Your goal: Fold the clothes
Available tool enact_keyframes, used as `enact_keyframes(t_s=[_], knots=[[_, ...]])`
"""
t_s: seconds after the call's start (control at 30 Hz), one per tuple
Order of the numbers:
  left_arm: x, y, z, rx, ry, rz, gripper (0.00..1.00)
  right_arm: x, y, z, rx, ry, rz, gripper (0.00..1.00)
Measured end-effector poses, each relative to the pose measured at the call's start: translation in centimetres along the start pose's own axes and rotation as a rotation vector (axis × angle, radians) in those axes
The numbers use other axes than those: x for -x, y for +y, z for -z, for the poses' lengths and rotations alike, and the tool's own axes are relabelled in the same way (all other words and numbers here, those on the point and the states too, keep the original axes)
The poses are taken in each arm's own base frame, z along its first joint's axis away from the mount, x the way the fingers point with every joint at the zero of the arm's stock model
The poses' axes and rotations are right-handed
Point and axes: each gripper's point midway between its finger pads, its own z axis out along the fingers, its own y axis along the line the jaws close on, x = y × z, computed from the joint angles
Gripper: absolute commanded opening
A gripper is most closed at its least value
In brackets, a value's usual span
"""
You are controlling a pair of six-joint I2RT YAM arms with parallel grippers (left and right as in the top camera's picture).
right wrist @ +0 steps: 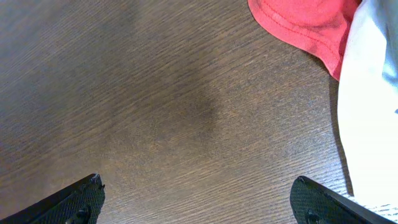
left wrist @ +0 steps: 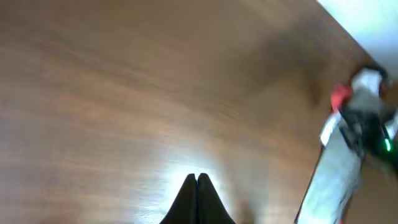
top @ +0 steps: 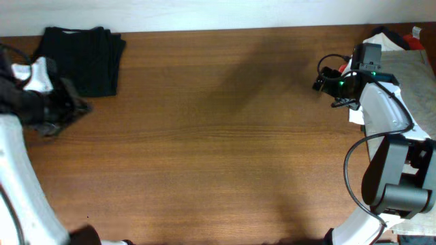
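A folded black garment (top: 83, 58) lies at the table's far left corner. My left gripper (top: 68, 102) is just in front of it, near the left edge; in the left wrist view its fingers (left wrist: 198, 180) are shut together with nothing between them. My right gripper (top: 325, 83) is at the far right, open and empty above bare wood (right wrist: 196, 193). A grey-beige garment (top: 419, 85) lies at the right edge behind the right arm. A red piece (right wrist: 305, 25) and a white piece (right wrist: 367, 112) lie just beyond the right fingers.
The wooden table (top: 218, 136) spans the view, with a white wall along its far edge. The right arm's base (top: 402, 184) stands at the right front. The left arm's white link (top: 20, 184) runs along the left edge.
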Motion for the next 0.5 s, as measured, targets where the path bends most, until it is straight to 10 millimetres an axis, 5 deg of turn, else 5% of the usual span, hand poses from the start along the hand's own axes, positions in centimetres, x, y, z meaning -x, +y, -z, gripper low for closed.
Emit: enact_keyframes(t_s=[0.03,0.07,0.1,0.2,0.4,0.5], knots=[[-1.9,-2.5,1.3,-0.037,-0.025,-0.094,0.02,0.0,0.0,0.0,0.000,-0.001,0.000,0.99],[-3.8,-4.4,2.5,-0.071,-0.047,-0.167,0.63,0.0,0.0,0.0,0.000,-0.001,0.001,0.99],[-5.7,-6.0,3.8,-0.102,-0.072,-0.233,1.00,0.0,0.0,0.0,0.000,0.001,0.001,0.99],[-13.1,-8.6,10.5,-0.203,-0.252,-0.432,1.00,0.0,0.0,0.0,0.000,-0.001,0.000,0.99],[-20.8,-5.7,17.9,-0.183,-0.603,-0.529,1.00,0.0,0.0,0.0,0.000,0.000,0.001,0.99],[-18.8,-5.0,17.1,-0.134,-0.673,-0.525,1.00,0.0,0.0,0.0,0.000,0.000,0.001,0.99]])
